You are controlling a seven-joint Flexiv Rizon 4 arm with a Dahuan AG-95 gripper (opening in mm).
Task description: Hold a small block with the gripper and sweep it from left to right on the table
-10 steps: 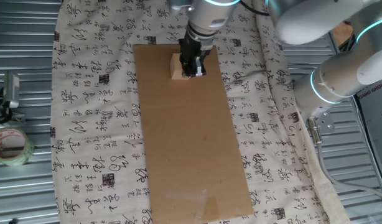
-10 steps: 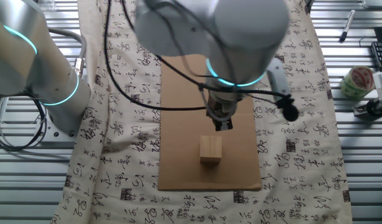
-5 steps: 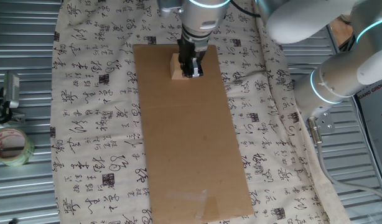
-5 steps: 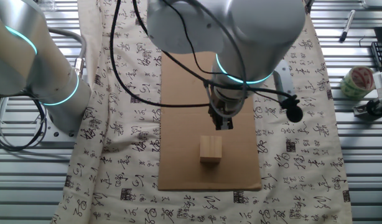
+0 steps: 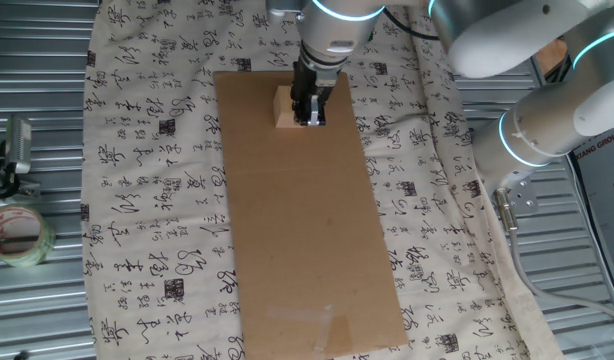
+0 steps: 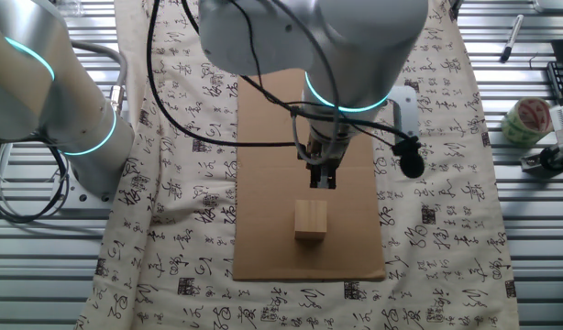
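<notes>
**Gripper poised by the block on the cardboard**

A corrugated metal surround (image 5: 47,320) frames the table (image 5: 137,200), which is draped in a cream cloth printed with black calligraphy. A long brown cardboard sheet (image 5: 307,220) lies lengthwise on the cloth. In one fixed view a roll of tape (image 5: 17,235) sits on the metal at the left edge; in the other fixed view it (image 6: 524,121) sits on the metal at the right.

The small block (image 6: 310,220) is a pale tan wooden cube resting flat on the cardboard, close to 1 short end of the sheet. In one fixed view that end is the far one, and the block (image 5: 285,107) shows partly behind the black fingers.

The gripper (image 6: 323,177) points down from the silver-grey arm with its cyan light ring (image 6: 346,105). In the other fixed view its tips hang just beyond the block, apart from it, with bare cardboard showing between them. In one fixed view the gripper (image 5: 309,108) overlaps the block's right side. Its 2 fingers look close together and hold nothing, though how wide the gap is I cannot tell.
</notes>
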